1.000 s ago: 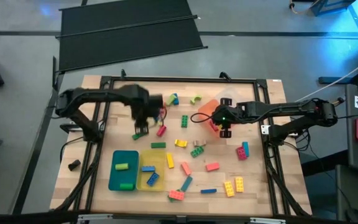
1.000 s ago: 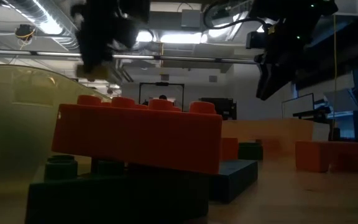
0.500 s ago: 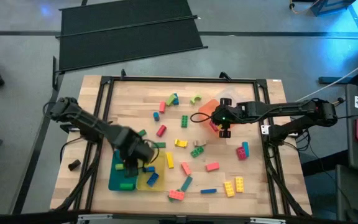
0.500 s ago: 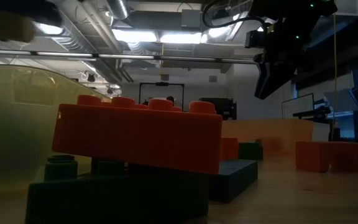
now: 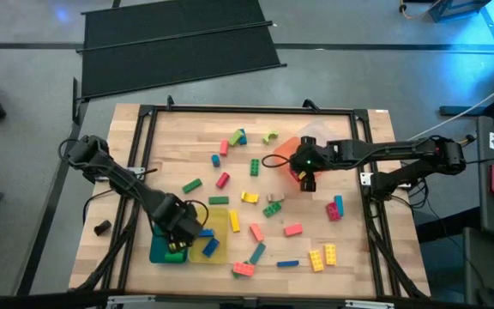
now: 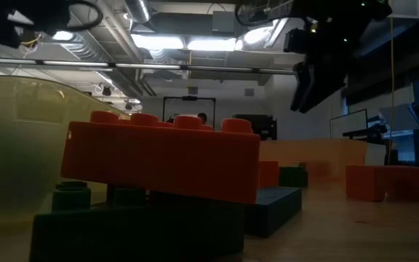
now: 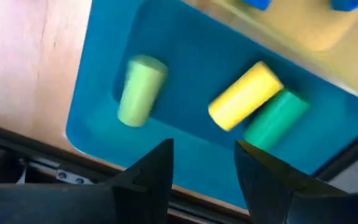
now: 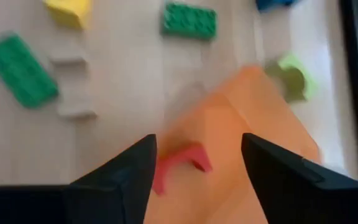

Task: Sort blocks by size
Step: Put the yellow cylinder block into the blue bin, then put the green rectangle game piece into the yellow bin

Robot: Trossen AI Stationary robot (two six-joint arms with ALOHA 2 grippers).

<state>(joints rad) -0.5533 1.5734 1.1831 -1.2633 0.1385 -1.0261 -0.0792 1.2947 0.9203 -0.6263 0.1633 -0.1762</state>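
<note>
The left gripper (image 7: 201,165) hangs over the teal tray (image 7: 185,81), fingers apart, above three blocks (image 7: 245,96). The right gripper (image 8: 197,165), fingers apart, hovers over a red arched block (image 8: 179,163) in the orange tray (image 8: 260,112).

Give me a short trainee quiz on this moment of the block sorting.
1. True or false: the left end effector hangs over the teal tray.
2. How many blocks show in the teal tray in the left wrist view? A two, B three, C five.
3. Fill in: the red arched block lies in the ___ tray.
Key: 1 true; 2 B; 3 orange: it lies in the orange tray.
</note>
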